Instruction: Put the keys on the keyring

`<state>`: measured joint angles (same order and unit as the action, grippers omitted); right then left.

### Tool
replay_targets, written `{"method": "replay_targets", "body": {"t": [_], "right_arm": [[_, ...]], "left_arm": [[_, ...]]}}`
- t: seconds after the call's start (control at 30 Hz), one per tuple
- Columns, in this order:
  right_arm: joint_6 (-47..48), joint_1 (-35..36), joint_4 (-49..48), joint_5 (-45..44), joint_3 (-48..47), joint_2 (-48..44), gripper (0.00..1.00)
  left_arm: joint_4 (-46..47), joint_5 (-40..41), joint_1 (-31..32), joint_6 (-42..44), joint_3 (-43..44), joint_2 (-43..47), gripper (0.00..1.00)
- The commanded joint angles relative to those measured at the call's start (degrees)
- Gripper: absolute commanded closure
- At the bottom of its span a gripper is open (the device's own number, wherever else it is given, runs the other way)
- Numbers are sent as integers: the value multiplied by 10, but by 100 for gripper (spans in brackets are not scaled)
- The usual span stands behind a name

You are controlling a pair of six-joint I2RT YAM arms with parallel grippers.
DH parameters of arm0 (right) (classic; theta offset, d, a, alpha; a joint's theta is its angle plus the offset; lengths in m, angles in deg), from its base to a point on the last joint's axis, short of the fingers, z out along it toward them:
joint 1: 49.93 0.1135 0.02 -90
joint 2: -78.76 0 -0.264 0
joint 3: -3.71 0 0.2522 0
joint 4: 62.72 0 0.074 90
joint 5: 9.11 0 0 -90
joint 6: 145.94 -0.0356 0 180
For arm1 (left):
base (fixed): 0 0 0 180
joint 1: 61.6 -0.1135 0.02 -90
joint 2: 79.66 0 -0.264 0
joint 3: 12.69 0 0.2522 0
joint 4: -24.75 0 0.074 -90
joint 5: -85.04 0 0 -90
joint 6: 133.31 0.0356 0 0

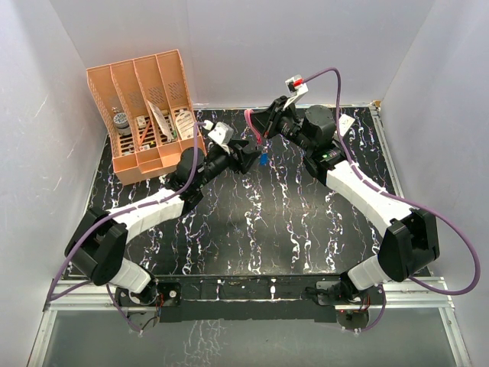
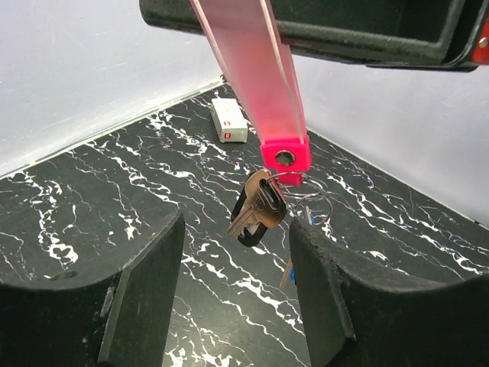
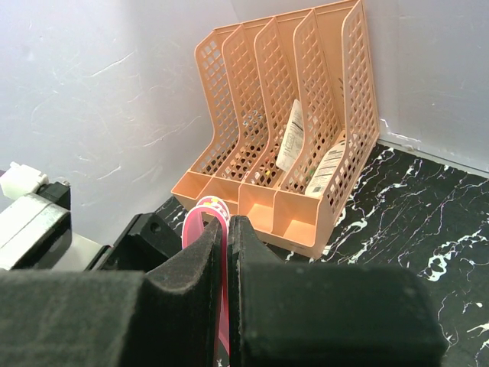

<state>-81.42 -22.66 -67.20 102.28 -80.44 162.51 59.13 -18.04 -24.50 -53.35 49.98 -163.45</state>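
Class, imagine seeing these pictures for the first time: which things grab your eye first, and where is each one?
The bright pink keyring stands out, hanging in mid-air over the far middle of the table, pinched by the right end effector, with a dark key dangling at its lower end. The left end effector, fingers apart, faces that key. An orange file rack fills the far left corner.
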Motion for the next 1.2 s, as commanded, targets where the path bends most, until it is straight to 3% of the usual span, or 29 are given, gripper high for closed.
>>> {"method": "replay_targets", "body": {"t": [0.0,0.17,0.43,0.67,0.77,1.17], "right_arm": [[-3,-2,-42,7,0,-24,100],[-3,-2,-41,7,2,-25,100],[-3,-2,-41,7,7,-27,100],[0,-2,-37,-5,10,-29,100],[7,-3,-23,-23,6,-27,100],[18,-22,10,-124,15,-49,100]], "left_arm": [[40,0,4,10,23,-6,45],[51,7,5,11,24,-9,56],[76,13,5,5,24,-12,61],[71,8,6,3,29,-10,91],[62,9,7,3,28,-1,100],[-48,67,10,38,16,51,100]]}}
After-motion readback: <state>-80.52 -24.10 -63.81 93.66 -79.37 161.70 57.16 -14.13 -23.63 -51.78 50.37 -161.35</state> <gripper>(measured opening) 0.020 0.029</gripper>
